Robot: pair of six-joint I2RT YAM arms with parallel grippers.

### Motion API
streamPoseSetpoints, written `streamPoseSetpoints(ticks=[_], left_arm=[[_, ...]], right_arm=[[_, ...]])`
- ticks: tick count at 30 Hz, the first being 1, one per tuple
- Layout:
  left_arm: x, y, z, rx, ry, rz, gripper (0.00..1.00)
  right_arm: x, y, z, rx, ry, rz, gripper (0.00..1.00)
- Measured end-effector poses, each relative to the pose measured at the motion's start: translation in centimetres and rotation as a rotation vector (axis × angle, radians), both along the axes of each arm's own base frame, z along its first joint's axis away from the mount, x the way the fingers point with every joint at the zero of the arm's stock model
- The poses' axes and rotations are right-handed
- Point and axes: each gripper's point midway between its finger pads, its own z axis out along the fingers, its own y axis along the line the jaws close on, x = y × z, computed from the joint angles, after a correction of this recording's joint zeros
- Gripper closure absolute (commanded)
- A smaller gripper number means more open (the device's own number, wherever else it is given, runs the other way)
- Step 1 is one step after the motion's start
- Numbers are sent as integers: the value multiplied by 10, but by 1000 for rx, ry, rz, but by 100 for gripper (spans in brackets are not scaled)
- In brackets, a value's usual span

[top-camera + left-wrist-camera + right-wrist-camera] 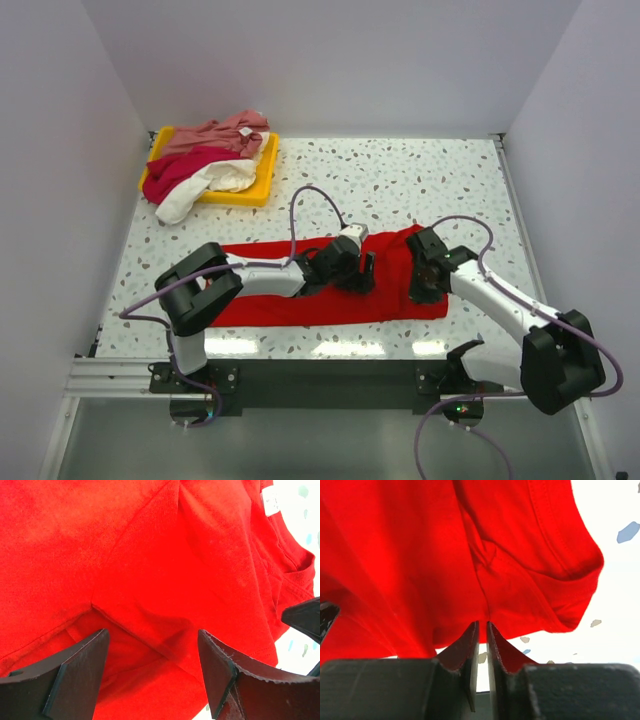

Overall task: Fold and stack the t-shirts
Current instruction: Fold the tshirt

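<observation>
Right claw point(482, 625) nearly shut above red t-shirt point(420, 555) | left claw point(152, 637) wide above it

White-walled booth around a speckled table

A white, grey-flecked table point(430, 180) fills the middle of the frame, boxed in by plain pale walls: back wall point(330, 60) at top, left wall point(50, 200), right wall point(595, 140). An aluminium rail point(110, 378) sits at the table's near edge, lower left. A grey surface point(320, 450) spans the bottom. Soft glare point(350, 348) marks the tabletop's near edge.
</observation>
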Motion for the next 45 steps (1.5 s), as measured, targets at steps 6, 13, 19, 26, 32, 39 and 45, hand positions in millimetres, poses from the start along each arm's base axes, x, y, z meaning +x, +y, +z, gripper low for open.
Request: streamPoseSetpoints(ticks=[6,13,19,26,32,39,45], left_arm=[[-1,1,0,1,0,1,24],[-1,1,0,0,1,0,24],[-1,1,0,0,0,0,24],[-1,1,0,0,0,0,24],[-1,1,0,0,0,0,24],[-1,1,0,0,0,0,24],[-1,1,0,1,1,0,24]], right_arm=[[4,3,-7,2,4,1,79],[0,1,-19,-6,22,1,77],[-2,0,-26,-11,33,1,76],[1,4,-27,6,25,4,96],[-1,2,-26,2,28,4,100],[-1,-5,-1,-19,-15,-6,100],[-1,-8,17,-24,-31,-12,100]])
